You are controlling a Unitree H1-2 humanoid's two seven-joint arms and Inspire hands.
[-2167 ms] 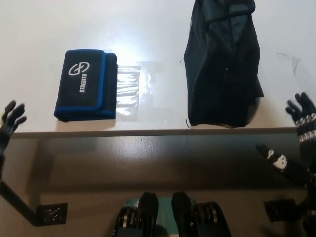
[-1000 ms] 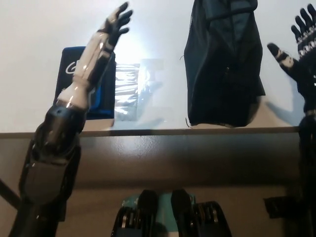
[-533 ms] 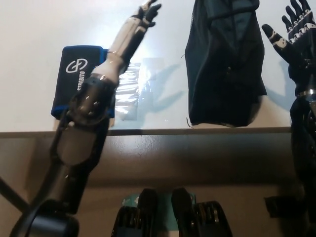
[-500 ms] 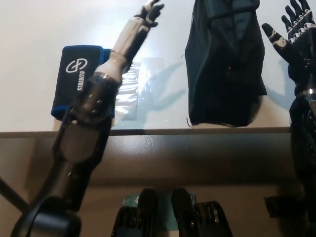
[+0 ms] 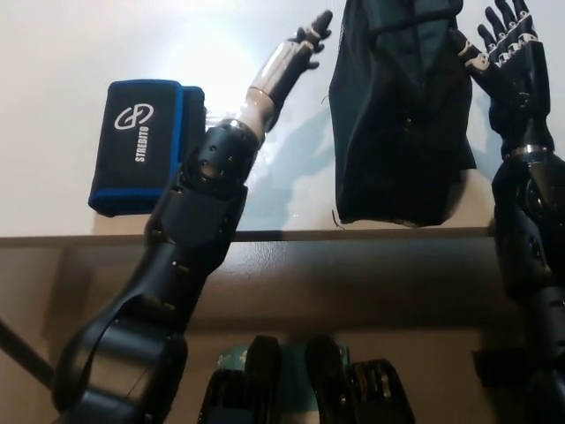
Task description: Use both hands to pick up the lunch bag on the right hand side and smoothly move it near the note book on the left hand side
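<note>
Black lunch bag [image 5: 402, 115] lying flat on white bench [image 5: 62, 35], R side of view, long axis running away from the near edge; top end cut off by the upper frame edge, bottom end near the bench's front edge. Fabric slack, creased, teal-ish lining or panel visible nr the top. Left hand [image 5: 305, 44] stretched out over the bench just L of the bag's upper part; fingers extended and slightly apart, holding nothing; tips close to the bag's L edge, contact not discernible. Left forearm white nr the wrist, darker twd the elbow, crossing diagonally from lower L of view and covering the clear plastic patch on the bench. Right hand [image 5: 503, 57] raised at the bag's R side, upper R of view; fingers spread wide, palm facing the bag, empty; thumb close to the bag's R edge, touching or not cannot be told. Black right arm rising from the bottom R corner. Bag thus between the two hands, not lifted, resting on the bench. Note book [image 5: 141, 146], black w/ blue border and white logo + lettering, lying flat on the L side of the bench, well apart from the bag; R edge partly hidden behind the left arm.
</note>
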